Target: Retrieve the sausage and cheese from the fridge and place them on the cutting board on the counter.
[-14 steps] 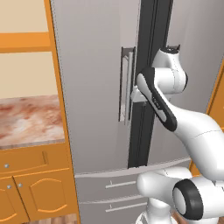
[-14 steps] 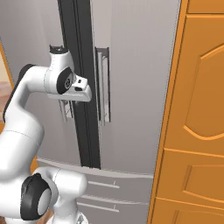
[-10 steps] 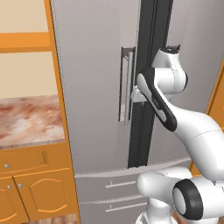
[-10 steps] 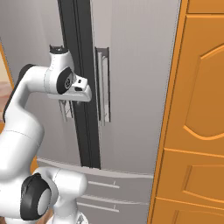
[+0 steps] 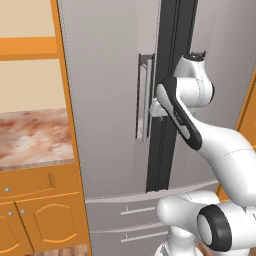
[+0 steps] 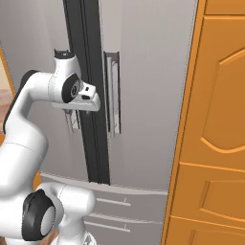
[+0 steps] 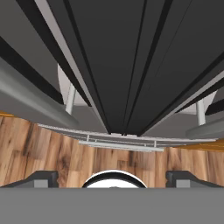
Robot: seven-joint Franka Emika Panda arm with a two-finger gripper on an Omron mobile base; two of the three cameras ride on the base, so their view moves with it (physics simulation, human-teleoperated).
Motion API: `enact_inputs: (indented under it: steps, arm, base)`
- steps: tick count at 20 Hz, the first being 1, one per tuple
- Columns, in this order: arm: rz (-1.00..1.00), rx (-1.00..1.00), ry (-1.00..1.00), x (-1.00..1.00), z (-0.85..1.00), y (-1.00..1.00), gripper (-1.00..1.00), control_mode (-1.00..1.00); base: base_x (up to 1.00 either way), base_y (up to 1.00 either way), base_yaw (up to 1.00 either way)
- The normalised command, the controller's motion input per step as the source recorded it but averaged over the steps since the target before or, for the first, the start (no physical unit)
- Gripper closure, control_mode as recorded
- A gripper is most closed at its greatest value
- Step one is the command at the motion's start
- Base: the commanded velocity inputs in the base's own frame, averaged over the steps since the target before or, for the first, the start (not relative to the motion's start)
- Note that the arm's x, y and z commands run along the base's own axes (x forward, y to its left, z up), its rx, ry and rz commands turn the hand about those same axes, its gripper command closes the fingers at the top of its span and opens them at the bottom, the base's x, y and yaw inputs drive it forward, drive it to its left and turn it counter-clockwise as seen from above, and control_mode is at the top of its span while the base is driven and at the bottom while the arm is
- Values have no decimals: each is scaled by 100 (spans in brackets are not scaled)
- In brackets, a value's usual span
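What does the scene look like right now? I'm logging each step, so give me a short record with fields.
fridge: both doors shut, black edges meeting at the centre
gripper: open, holding nothing, at handle height by the door seam
left door handle: upright bar, not gripped
counter: marbled top left of fridge
lower drawers: shut

Counter (image 5: 30,137): pinkish-red and white marbled stone, left of the closed fridge (image 5: 105,100), over orange cabinets (image 5: 35,210) (one drawer, two doors, small knobs). Wooden plank floor (image 7: 52,153) beneath the fridge.
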Motion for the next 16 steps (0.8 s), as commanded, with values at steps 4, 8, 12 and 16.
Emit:
enact_inputs:
  steps: [4,8,12,16]
  arm:
    - [0,0,0,0,0,0,-100,100]
    - [0,0,0,0,0,0,-100,100]
    - [0,0,0,0,0,0,-100,100]
    - [0,0,0,0,0,0,-100,100]
  base:
    - [0,0,0]
    - [-5,0,0]
    - [-36,-4,0]
    - [-73,-28,-3]
